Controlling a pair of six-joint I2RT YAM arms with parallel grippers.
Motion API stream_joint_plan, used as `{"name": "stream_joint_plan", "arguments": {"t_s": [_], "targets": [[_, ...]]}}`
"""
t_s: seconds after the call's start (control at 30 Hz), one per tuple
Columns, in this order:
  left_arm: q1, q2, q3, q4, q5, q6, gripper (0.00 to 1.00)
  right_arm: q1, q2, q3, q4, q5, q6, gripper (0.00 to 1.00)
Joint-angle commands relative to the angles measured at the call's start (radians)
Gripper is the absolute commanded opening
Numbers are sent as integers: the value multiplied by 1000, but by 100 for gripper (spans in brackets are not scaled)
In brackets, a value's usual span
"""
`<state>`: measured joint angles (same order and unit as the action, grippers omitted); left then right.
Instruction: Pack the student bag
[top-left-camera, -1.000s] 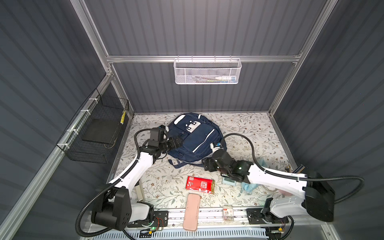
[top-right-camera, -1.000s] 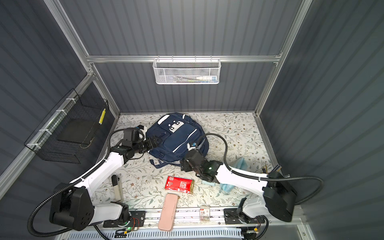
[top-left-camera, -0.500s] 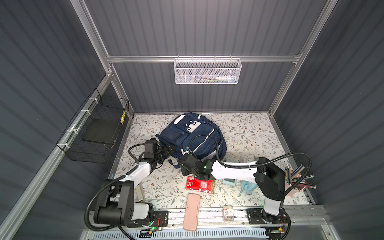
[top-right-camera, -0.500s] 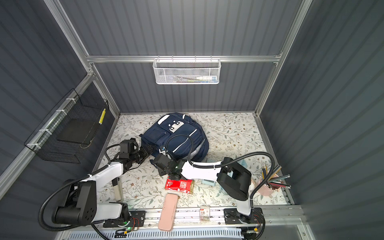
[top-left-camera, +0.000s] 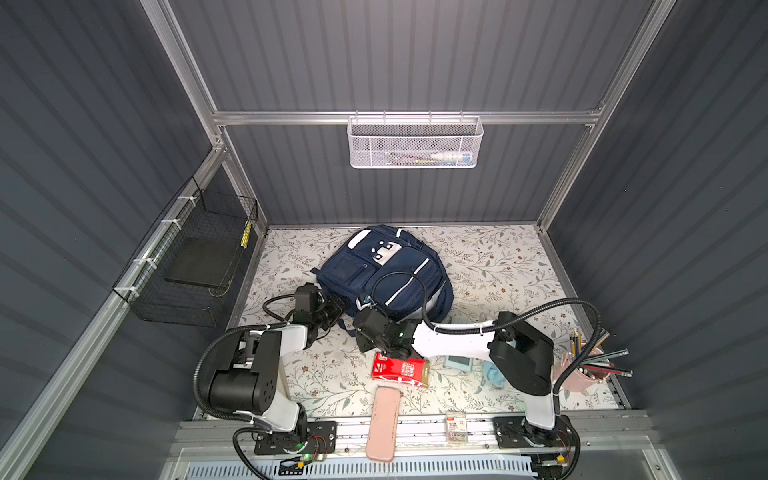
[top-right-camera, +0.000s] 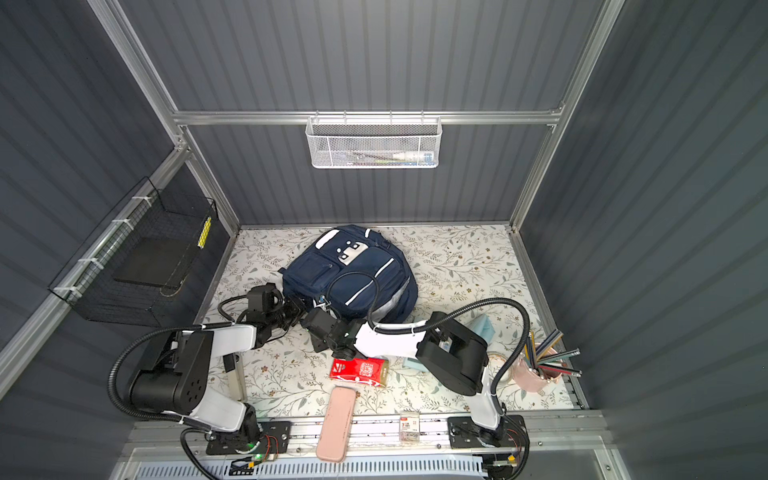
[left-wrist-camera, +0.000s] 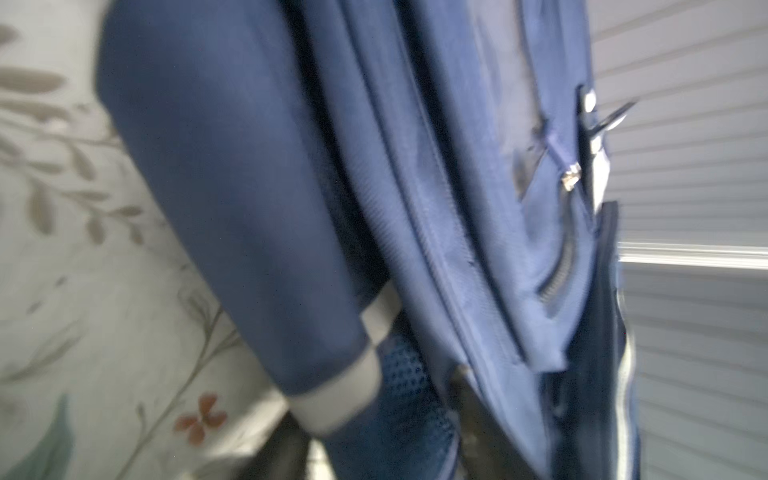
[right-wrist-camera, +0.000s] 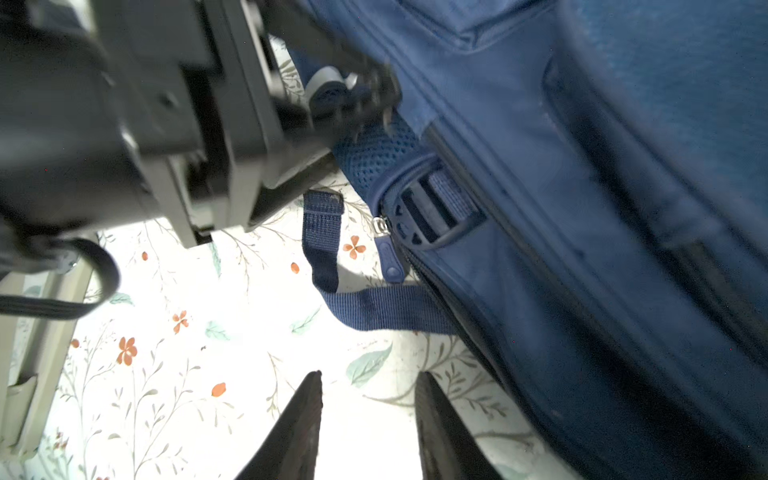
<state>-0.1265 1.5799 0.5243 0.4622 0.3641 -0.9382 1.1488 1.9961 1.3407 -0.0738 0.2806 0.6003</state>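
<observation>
1. Noted right fingers newly swung across to lower-left corner of student bag, beside left fingers; judged as zip-opening prep; nothing packed.
2. Located bag flat on bench, mid-frame in both top views.
3. Seen in right wrist view only: right fingers apart, empty; left fingers closing around bag's strap, not yet pinching; zip pull free; not made out in top views.

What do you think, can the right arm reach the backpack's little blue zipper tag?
Probably yes. The open right tool points at the small blue zipper tag on the navy blue fabric backpack; only floral tablecloth and a blue strap lie between.
</observation>
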Motion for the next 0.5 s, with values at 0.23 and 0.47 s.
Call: {"name": "stream_joint_plan", "arguments": {"t_s": [0.23,0.47], "targets": [[-12,-102,49,-53,74,-19,0,-32,106,111,-8,29,-42,33],[-22,-148,39,-59,102,-61,0,-41,141,163,-12,48,-44,37]]}}
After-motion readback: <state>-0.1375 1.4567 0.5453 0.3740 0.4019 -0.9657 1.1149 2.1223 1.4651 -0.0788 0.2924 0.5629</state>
